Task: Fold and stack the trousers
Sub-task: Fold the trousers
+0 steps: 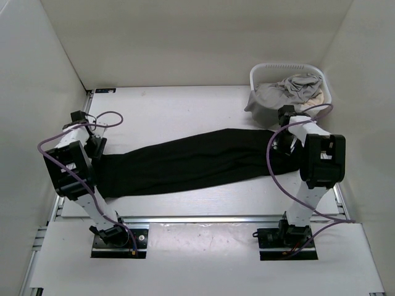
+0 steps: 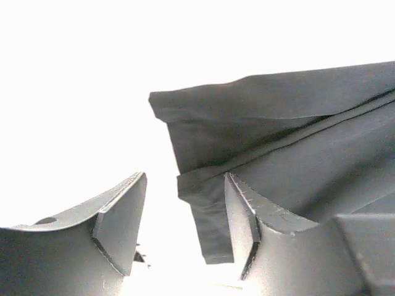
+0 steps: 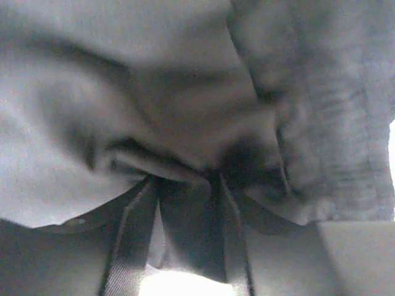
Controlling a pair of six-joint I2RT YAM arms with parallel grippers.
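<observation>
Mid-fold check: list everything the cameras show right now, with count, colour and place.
trousers: one, black, laid lengthwise across the table, left to right.
basket: one, white, far right of the table.
garment: one, light grey, in the basket, spilling over its near-left rim.
cloth: one, beige, in the basket, right side.
table: one, white, under everything.
left gripper: one, dark, open, at the trousers' left end.
right gripper: one, dark, open over bunched fabric at the trousers' right end.
</observation>
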